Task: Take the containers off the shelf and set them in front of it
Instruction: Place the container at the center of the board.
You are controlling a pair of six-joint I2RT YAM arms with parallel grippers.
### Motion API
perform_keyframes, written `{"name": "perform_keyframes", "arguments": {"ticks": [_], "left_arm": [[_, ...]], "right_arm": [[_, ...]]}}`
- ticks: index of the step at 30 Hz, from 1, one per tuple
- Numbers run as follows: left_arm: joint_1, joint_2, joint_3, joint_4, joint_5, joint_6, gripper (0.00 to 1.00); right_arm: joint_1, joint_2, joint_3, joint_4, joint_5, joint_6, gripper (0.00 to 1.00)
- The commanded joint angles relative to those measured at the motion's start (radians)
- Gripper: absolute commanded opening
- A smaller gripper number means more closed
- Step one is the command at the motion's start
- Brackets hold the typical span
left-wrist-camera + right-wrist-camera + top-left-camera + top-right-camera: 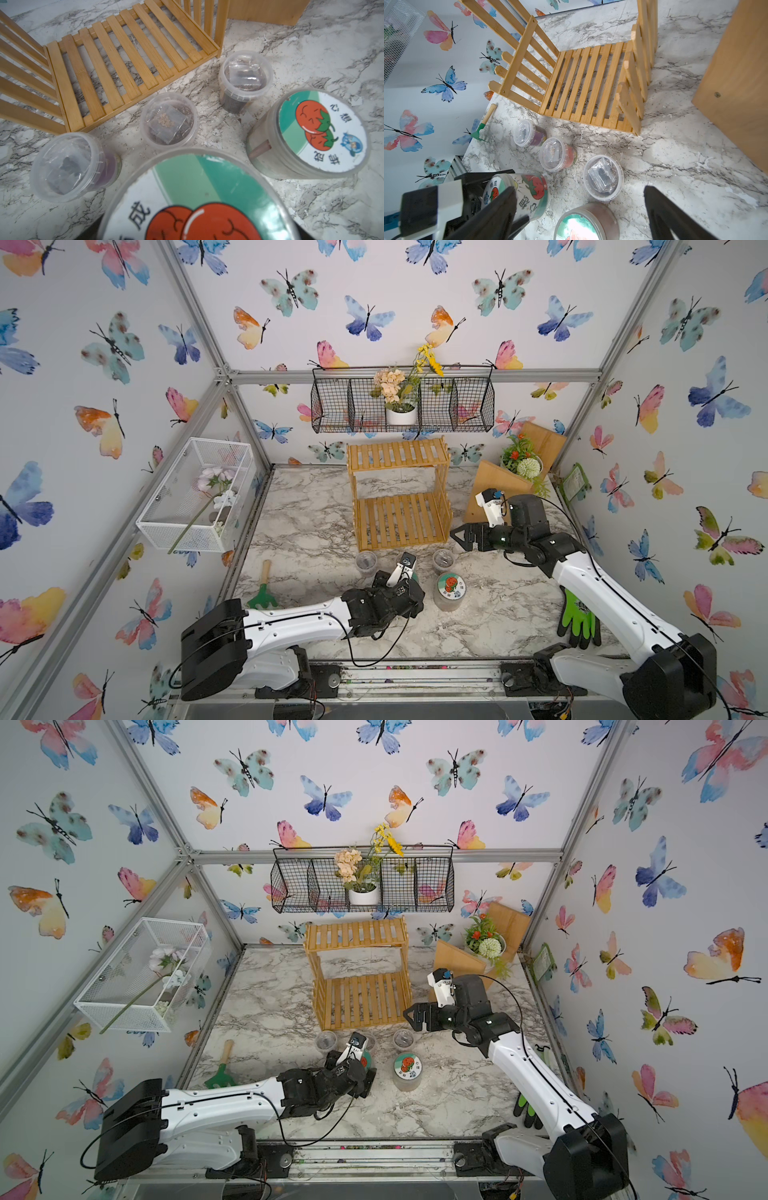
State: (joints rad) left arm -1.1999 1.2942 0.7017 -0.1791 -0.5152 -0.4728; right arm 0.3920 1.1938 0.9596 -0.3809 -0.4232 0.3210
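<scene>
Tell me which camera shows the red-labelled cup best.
The right wrist view: the red-labelled cup shows its lid and red side there. The left wrist view shows only its lid. In both top views the left arm mostly hides it.

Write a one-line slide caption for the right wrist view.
Empty shelf; three cups and a jar stand before it, left gripper holds another jar.

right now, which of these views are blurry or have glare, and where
Left wrist view: the near clear jar with white tomato-pictured lid is soft, too close; glare streaks on the small clear lidded cup. Right wrist view: black fingers of the right gripper are blurred. In both top views: sharp, evenly lit.
</scene>
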Motion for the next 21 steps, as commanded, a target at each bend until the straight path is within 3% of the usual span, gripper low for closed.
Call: {"name": "perform_keyframes", "arguments": {"ticks": [1,21], "left_arm": [[-0.006,0.025,-0.005,0.064,0.017,-0.003,0.7],[-0.003,0.186,-0.002,0.139,0.012,-0.013,0.74]], "right_arm": [[-0.004,-0.02,0.0,-0.029,0.003,-0.008,0.98],[-0.004,-0.048,-0.026,-0.042,0.013,-0.02,0.98]]}}
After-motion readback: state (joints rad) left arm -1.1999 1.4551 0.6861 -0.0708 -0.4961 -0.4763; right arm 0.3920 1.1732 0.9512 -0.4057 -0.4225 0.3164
